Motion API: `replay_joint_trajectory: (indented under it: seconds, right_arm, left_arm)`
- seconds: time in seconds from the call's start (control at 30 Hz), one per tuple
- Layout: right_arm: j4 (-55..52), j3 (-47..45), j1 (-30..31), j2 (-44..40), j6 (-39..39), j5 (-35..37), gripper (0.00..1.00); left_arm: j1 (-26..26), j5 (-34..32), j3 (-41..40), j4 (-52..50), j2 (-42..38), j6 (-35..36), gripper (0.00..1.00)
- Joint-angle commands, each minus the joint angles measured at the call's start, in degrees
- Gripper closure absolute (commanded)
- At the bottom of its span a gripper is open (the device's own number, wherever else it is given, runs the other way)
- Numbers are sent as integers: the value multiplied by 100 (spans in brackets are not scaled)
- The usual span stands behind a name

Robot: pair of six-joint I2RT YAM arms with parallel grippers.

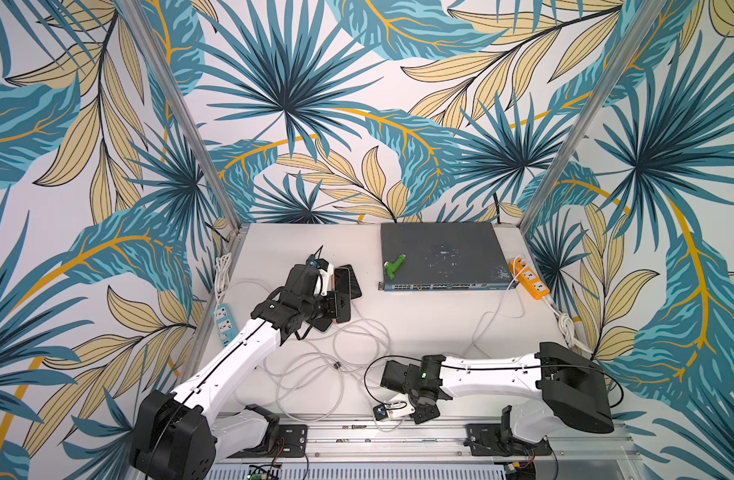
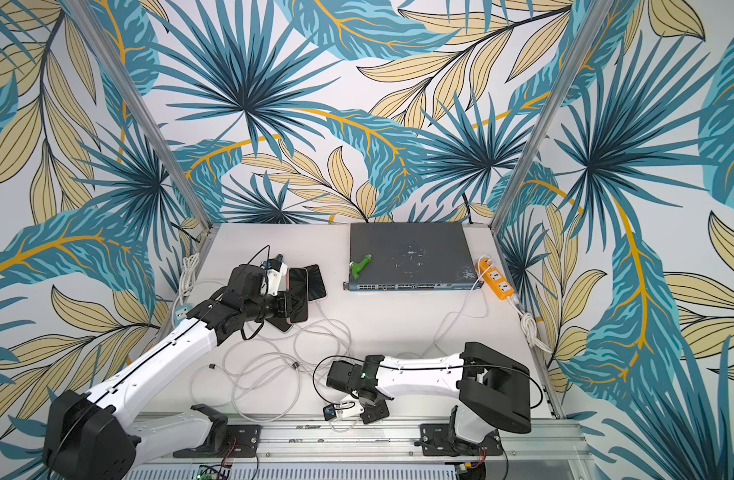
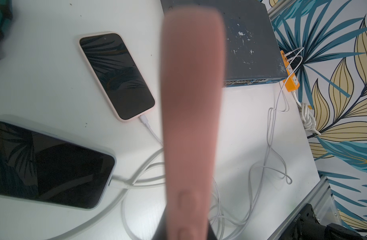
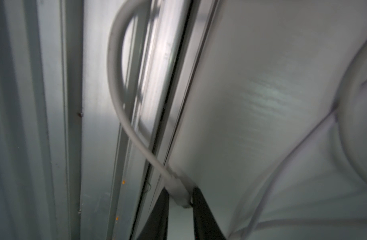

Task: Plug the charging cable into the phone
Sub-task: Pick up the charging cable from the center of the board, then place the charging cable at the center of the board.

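White tabletop [image 1: 432, 324], leaf-print walls [image 1: 357, 83]. Item: pink-cased smartphone [image 3: 193, 99], edge-on, clamped in my left gripper [image 1: 338, 308] above the table. Item: white charging-cable plug [image 4: 176, 187], pinched between my right gripper [image 4: 180, 195] jaws, beside the front metal rail [image 4: 54, 124].

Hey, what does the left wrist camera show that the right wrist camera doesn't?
Only left wrist: the held pink phone, blurred; a second pink phone and a pale phone, lying cabled; the grey switch; the orange power strip. Only right wrist: a white cable plug between the right fingers, near a metal rail. Both: white table, loose white cable.
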Motion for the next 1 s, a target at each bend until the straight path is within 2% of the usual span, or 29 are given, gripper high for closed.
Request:
replay_joint_trajectory:
  seconds: [0.0, 0.1, 0.2, 0.43, 0.53, 0.73, 0.83, 0.9, 0.97]
  right_arm:
    - [172, -320, 14, -23, 11, -11, 81]
    - [281, -403, -111, -172, 123, 270, 85]
    - [277, -399, -500, -487, 267, 549, 87]
    - [552, -597, -2047, -1785, -1, 1118, 87]
    - [895, -663, -2771, -1968, -227, 1052, 87]
    - [1331, -302, -4173, -1113, -673, 854, 87]
    - [1416, 283, -4779, -597, -586, 743, 87]
    - [1366, 680, -4950, -255, -628, 611, 82]
    - [1217, 1062, -4984, 93, -680, 656, 68]
  left_arm:
    - [14, 8, 79, 273, -21, 53, 100]
    - [15, 19, 151, 287, 66, 53, 100]
    - [25, 17, 162, 351, 116, 53, 100]
    - [39, 93, 362, 482, 377, 32, 100]
    - [103, 203, 410, 626, 483, -50, 100]
    - [141, 344, 500, 730, 717, -79, 100]
    - [156, 380, 471, 741, 709, -62, 100]
    - [181, 412, 441, 757, 687, -53, 100]
    - [220, 462, 423, 747, 678, -37, 100]
